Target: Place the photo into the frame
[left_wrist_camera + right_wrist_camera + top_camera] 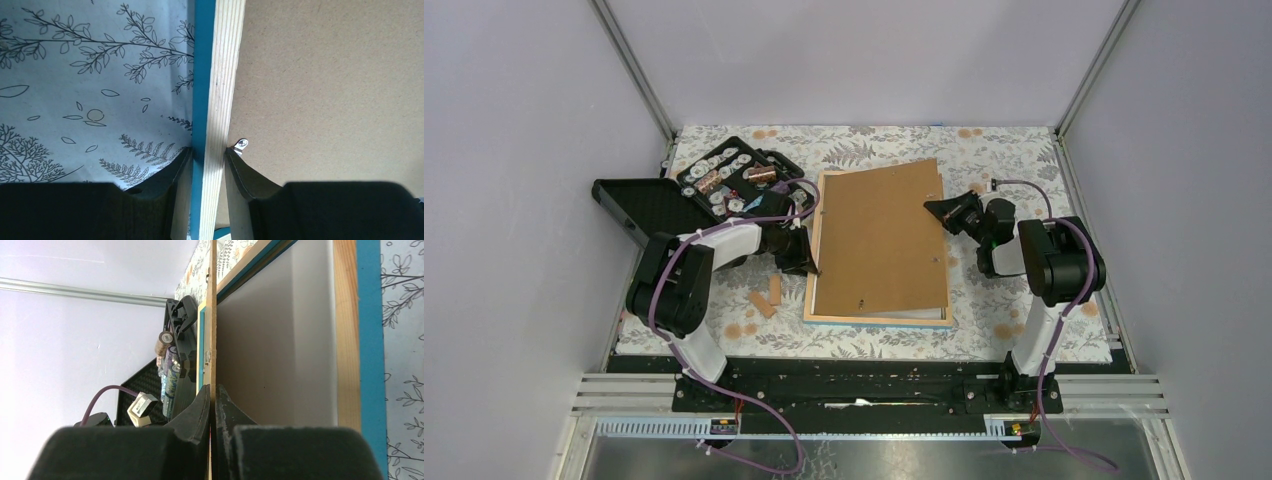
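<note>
The frame lies back-up on the floral cloth, its blue and light-wood rim running up the left wrist view. My left gripper straddles the frame's left rim, one finger on each side, shut on it. The brown backing board rests skewed over the frame. My right gripper is shut on the board's right edge and holds that edge raised. Under the raised board a white sheet, the photo's back, lies inside the frame.
An open black case of small parts stands at the back left, close behind my left arm. Two small wooden pieces lie on the cloth left of the frame. A metal turn clip sits on the board by the rim.
</note>
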`<state>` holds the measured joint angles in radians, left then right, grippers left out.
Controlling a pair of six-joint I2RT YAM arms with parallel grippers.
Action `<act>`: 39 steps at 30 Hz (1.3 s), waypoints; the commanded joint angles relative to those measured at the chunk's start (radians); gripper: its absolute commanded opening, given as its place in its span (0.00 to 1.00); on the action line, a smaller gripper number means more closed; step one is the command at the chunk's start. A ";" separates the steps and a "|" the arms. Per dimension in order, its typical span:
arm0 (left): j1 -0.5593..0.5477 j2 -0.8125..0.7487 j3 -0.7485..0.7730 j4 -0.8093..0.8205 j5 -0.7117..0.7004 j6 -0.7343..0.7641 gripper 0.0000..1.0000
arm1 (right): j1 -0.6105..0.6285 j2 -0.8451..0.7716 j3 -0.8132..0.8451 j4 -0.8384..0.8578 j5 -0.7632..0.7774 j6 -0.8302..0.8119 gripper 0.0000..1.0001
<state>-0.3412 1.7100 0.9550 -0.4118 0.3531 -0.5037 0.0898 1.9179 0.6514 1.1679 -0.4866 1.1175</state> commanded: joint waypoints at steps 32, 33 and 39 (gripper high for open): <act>-0.009 -0.082 -0.046 0.142 0.224 -0.051 0.68 | 0.234 -0.142 0.400 -1.261 0.364 -0.639 0.60; -0.009 -0.089 -0.044 0.136 0.217 -0.046 0.71 | 0.235 -0.147 0.423 -1.321 0.393 -0.656 0.65; -0.008 -0.148 -0.039 0.117 0.159 -0.029 0.85 | 0.234 -0.162 0.500 -1.477 0.526 -0.750 0.90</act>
<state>-0.3424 1.6386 0.9070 -0.3267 0.5011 -0.5404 0.3122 1.7725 1.0885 -0.0887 -0.0620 0.4583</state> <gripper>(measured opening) 0.814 0.853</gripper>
